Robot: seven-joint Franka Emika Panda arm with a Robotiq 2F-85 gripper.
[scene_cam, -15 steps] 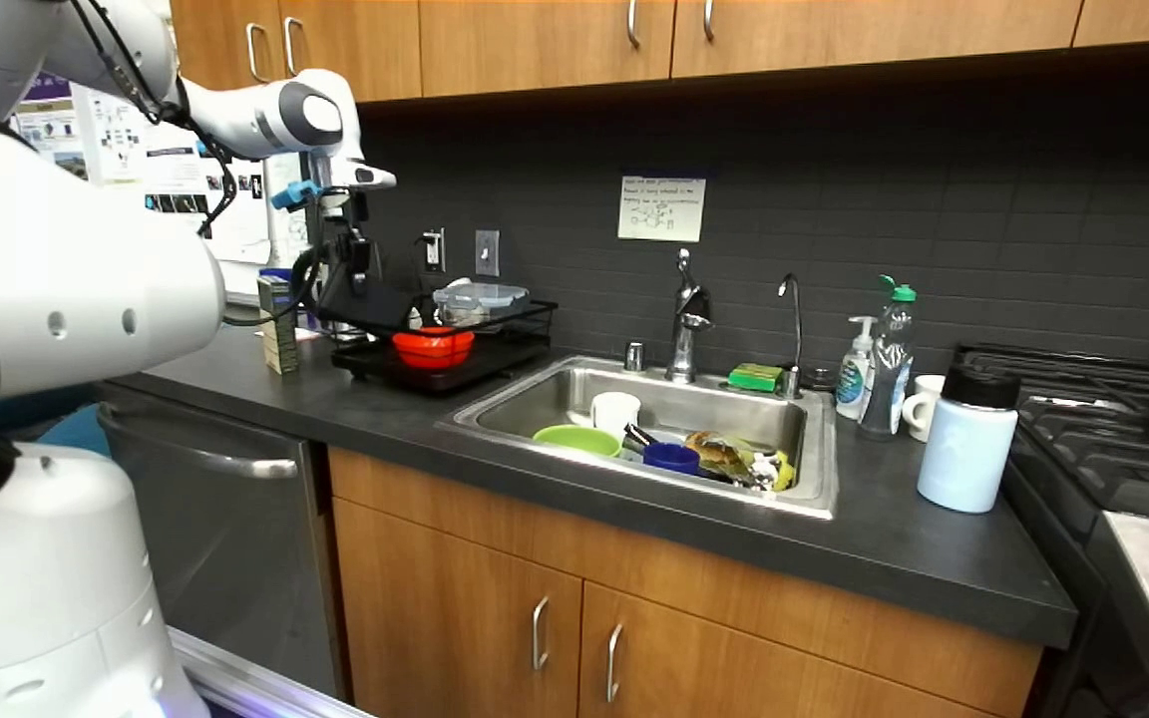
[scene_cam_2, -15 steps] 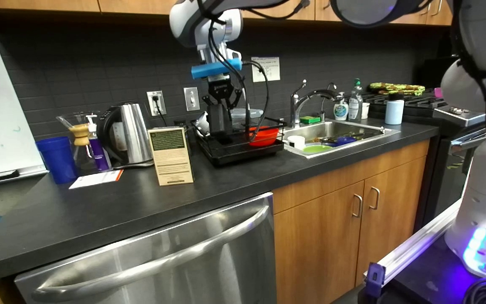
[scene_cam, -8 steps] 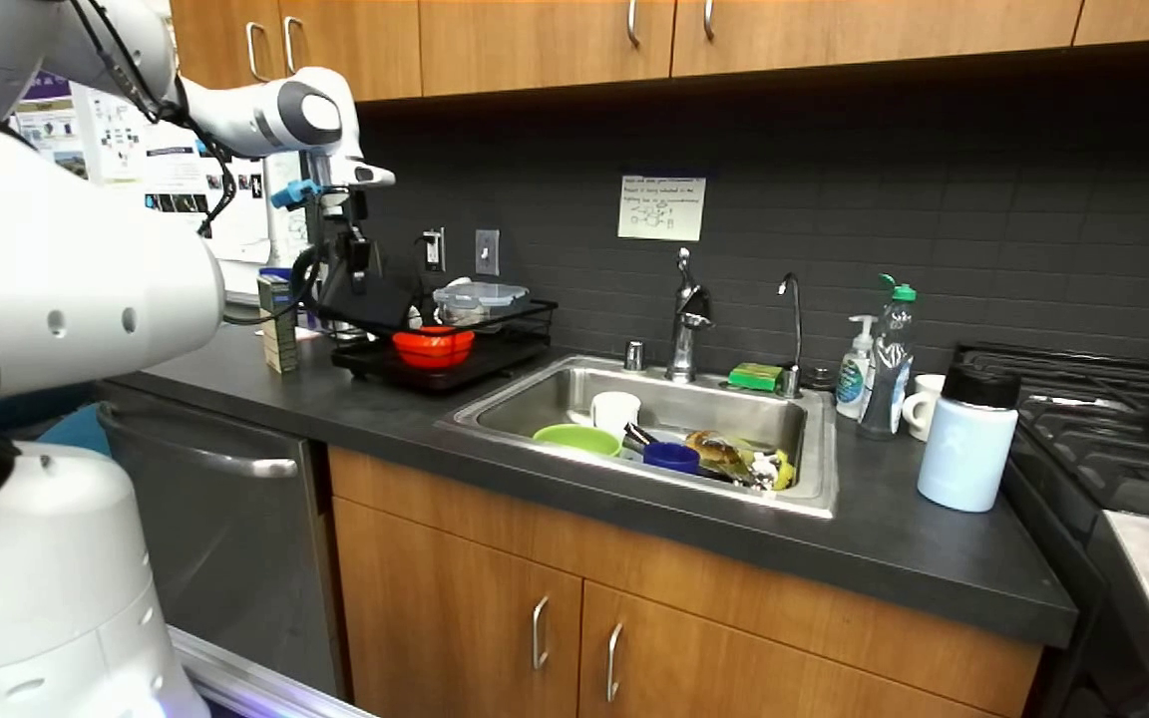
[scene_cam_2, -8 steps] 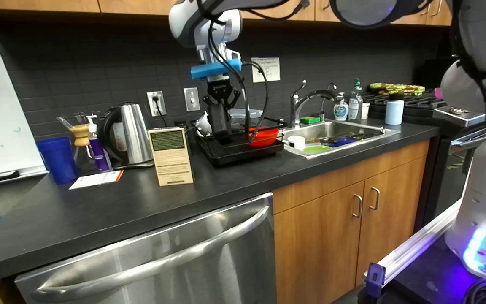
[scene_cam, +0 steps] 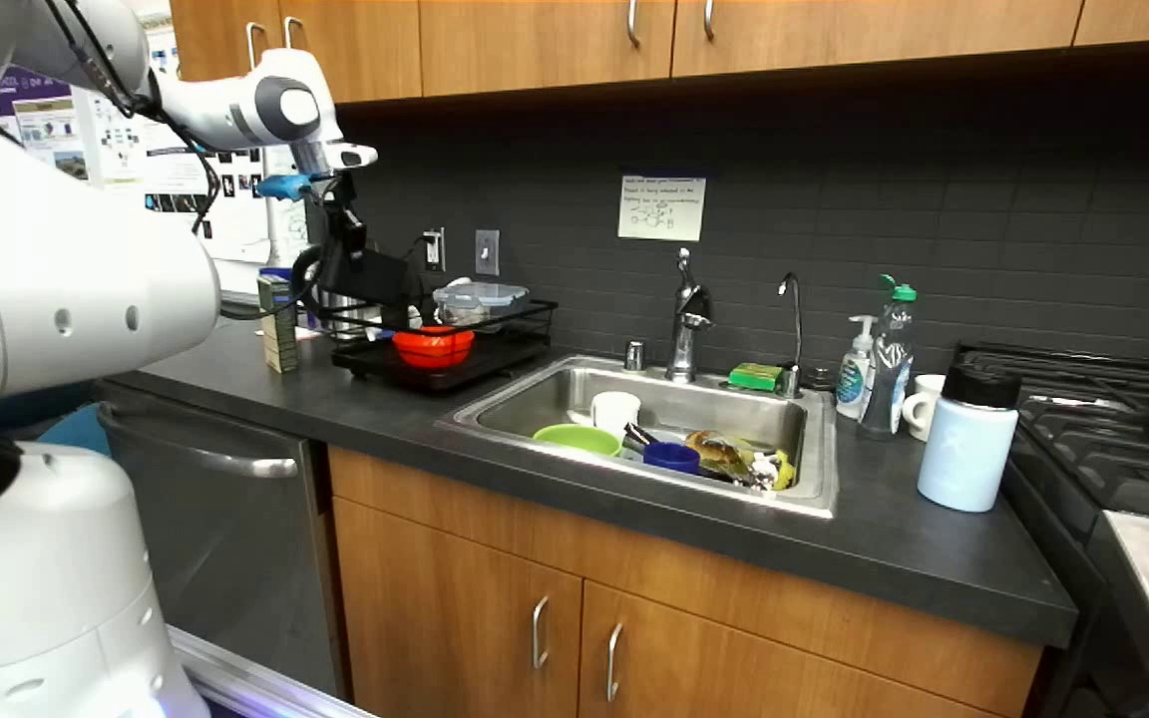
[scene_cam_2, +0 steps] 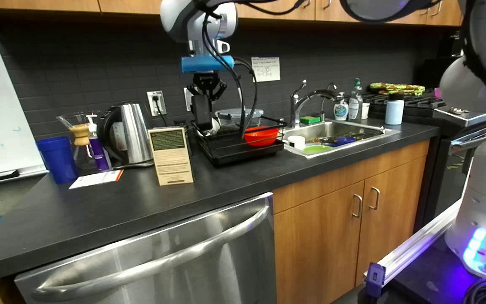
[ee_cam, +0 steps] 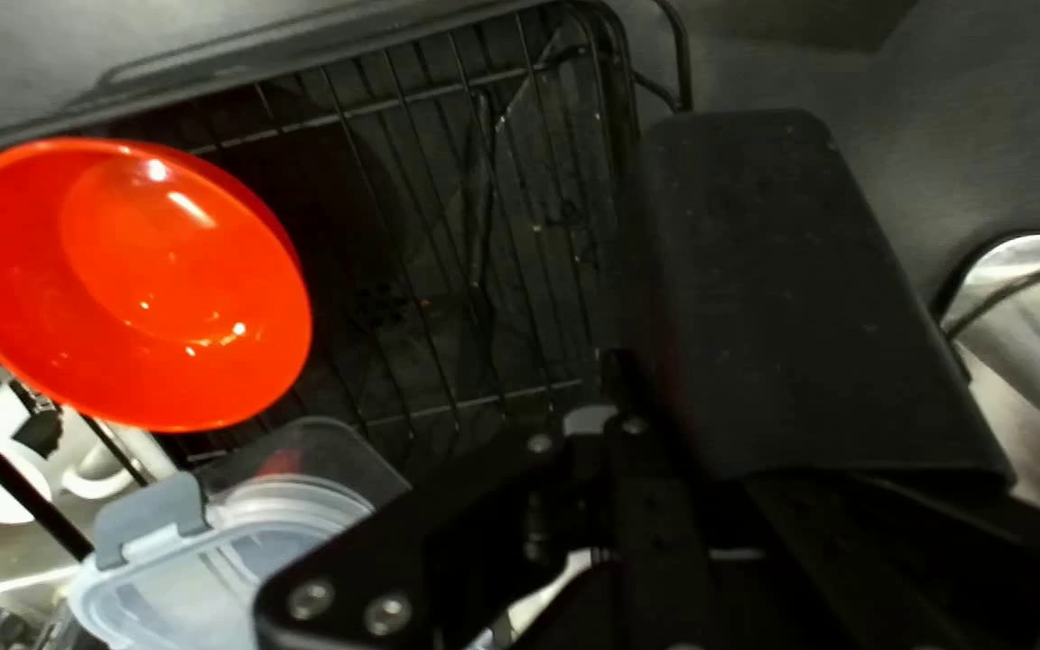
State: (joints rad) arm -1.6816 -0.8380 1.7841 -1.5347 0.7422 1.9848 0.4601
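My gripper [scene_cam_2: 207,95] is shut on a flat-sided black box-like thing [scene_cam_2: 202,112]. It hangs below the fingers, above the end of the black dish rack [scene_cam_2: 226,152] farther from the sink. In the wrist view this black thing [ee_cam: 791,289] fills the right of the picture and hides one finger; the other finger [ee_cam: 655,487] shows beside it. Its inside cannot be seen. An orange-red bowl [ee_cam: 132,280] sits in the rack at left. A clear container with a grey-blue lid [ee_cam: 204,578] stands behind the bowl, seen in both exterior views.
A steel kettle [scene_cam_2: 135,133] and a tan carton [scene_cam_2: 170,156] stand beside the rack. Farther off are a blue cup [scene_cam_2: 57,159] and a purple pump bottle [scene_cam_2: 98,147]. The sink [scene_cam: 814,489] holds several dishes. Wooden cabinets [scene_cam: 535,40] overhang the counter.
The jaws have finished closing. My arm has risen and shifted away from the sink, lifting the black thing up from the rack. It tilted half a second ago and hangs straighter now.
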